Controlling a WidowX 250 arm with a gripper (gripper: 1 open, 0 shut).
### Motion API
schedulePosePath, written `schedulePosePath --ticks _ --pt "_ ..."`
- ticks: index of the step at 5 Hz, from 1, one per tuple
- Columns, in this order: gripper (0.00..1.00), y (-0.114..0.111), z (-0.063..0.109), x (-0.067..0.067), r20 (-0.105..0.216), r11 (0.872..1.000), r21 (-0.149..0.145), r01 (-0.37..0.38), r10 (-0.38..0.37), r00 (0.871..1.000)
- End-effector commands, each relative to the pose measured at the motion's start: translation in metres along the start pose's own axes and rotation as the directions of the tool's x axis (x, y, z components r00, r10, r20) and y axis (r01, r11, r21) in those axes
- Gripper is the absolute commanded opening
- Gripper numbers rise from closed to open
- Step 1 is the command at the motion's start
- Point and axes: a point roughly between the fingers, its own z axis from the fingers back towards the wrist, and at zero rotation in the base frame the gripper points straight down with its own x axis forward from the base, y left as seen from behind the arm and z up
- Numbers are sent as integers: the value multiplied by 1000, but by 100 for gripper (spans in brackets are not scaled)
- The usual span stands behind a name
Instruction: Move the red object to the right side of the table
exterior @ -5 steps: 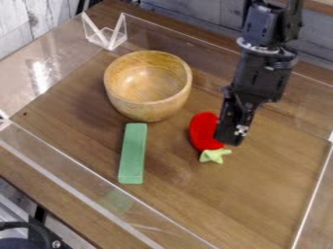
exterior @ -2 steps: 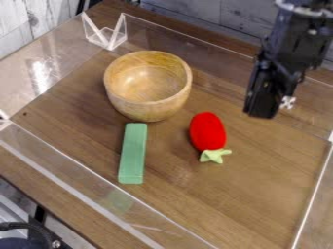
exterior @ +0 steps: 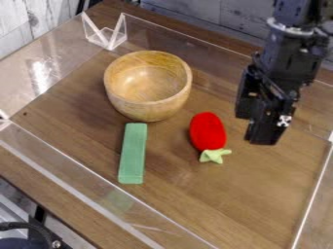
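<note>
— Left of the red toy strawberry (exterior: 204, 130), what else sits on the counter (exterior: 260, 204)?

— A round wooden bowl (exterior: 147, 85) lies up and to the left of the strawberry, well clear of it. A long green rectangular block (exterior: 131, 153) lies flat to the strawberry's left, apart from it, just below the bowl. Far beyond the bowl, a small clear folded stand (exterior: 103, 30) sits by the back wall. Low clear acrylic walls (exterior: 78, 199) border the wood-grain top.

— And the strawberry itself?

— It rests on the counter with its light green leafy stem pointing toward the near edge. Nothing touches it.

— Where is the gripper (exterior: 267, 119)?

— Just right of the strawberry and raised above it, black, pointing steeply down. The jaws stand apart with nothing between them. Nothing lies between the gripper and the strawberry, and the stretch of counter to the strawberry's right carries only the arm's shadow.

— What differs from a second ago?

— Then the jaws were down around the strawberry, pressed against its right side. A little later the gripper had lifted off to the upper right, fingers together. Now it sits lower and nearer the fruit again, with the jaws spread wide. The strawberry lies still in its first spot; bowl and block have not shifted.
</note>
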Motion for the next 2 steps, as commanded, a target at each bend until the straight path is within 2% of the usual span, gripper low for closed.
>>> schedulePosePath --ticks 1,2 --pt "100 11 6 -9 49 999 36 -15 13 999" --pt "100 26 -5 -18 45 999 41 -35 33 998"
